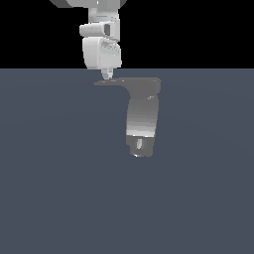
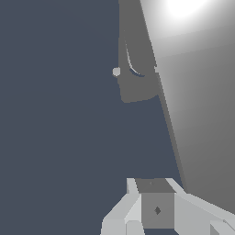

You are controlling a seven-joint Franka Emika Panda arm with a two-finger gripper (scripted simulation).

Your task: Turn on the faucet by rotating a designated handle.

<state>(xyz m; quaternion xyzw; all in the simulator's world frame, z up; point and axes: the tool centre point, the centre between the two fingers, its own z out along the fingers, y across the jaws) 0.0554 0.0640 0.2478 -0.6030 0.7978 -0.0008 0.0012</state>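
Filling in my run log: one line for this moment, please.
phase: at handle | gripper: over thin tip of handle, jaw state unclear | faucet: upright | contact: cannot tell

Simulated scene: flat slate floor [image 1: 49, 198], black void.

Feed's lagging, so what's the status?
Gripper at handle tip, jaws unclear. Faucet upright. Nothing in the way.

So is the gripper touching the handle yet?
Cannot tell. In the exterior view the gripper tip meets the handle with no visible gap, but depth is unclear there; the wrist view doesn't show the contact point.
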